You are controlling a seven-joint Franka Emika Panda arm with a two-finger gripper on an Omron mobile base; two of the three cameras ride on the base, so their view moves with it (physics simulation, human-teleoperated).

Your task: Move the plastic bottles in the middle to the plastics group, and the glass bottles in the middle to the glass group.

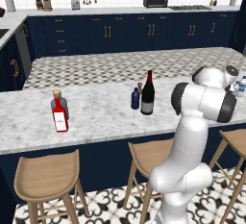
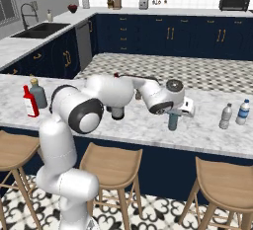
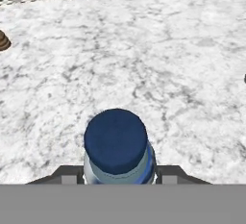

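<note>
We log the gripper (image 2: 174,114) over the marble counter (image 2: 207,135), out to the right of the middle cluster. In the hand view its jaws flank a pale-blue plastic bottle (image 3: 118,147) with a dark blue cap, pressed to its sides — we read this as closed on the bottle. From the right base view the same bottle (image 2: 173,121) hangs below the hand, its base at or just above the counter; we cannot tell whether it touches.

Middle of the counter, left base view: the dark wine bottle (image 1: 148,94) with red neck stands upright, and the navy bottle (image 1: 135,98) stands just beside it on its left. A small brown shaker (image 1: 140,88) sits just behind the two.

Left end of the counter — the glass group: the red flat bottle (image 1: 59,115) with white label stands in front, the squat grey bottle (image 1: 58,104) with tan stopper just behind it. Both also appear at the left of the right base view.

Right end: two small water bottles, a greyish one (image 2: 225,116) and a pale-blue one (image 2: 242,112) with a blue cap, stand near each other, well apart from the held bottle. A brown shaker (image 3: 3,41) shows at the left edge of the hand view.
</note>
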